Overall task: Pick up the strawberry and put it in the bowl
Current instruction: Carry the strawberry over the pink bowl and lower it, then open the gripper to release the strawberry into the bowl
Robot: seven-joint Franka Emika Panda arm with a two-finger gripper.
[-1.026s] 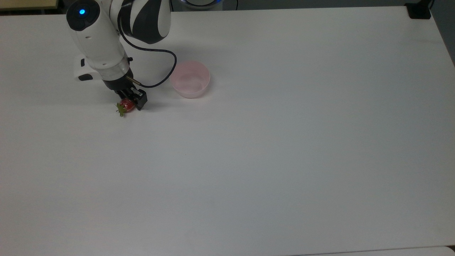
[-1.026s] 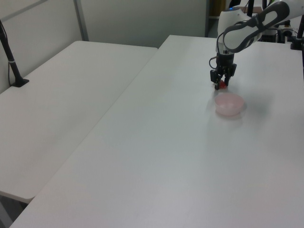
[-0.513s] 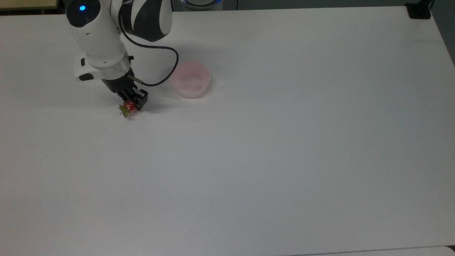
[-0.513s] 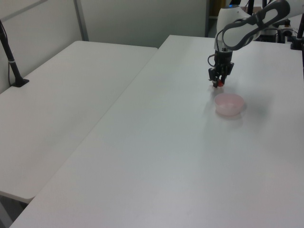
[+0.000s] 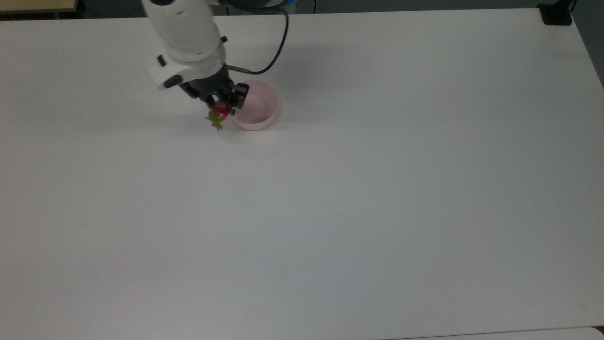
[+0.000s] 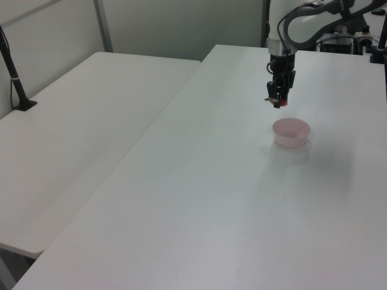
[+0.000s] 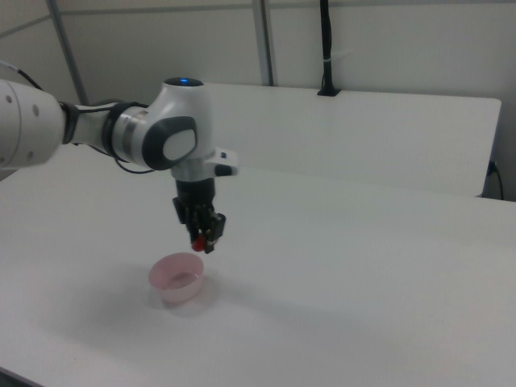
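Red strawberry (image 5: 220, 110) hangs clamped in the gripper (image 5: 222, 109) just beside the bowl (image 5: 258, 109), so centre it above the bowl's hollow before letting go.

Your arm (image 5: 181, 28) is cut off by the top view's upper edge, so its upper links are out of sight there. The fingers (image 5: 234, 100) cover part of the bowl (image 5: 259, 111) rim on the top view's left. In the left view the strawberry (image 6: 277, 104) shows a bit of its green cap to the left of the red fruit. In the right view the fingers hide most of it.
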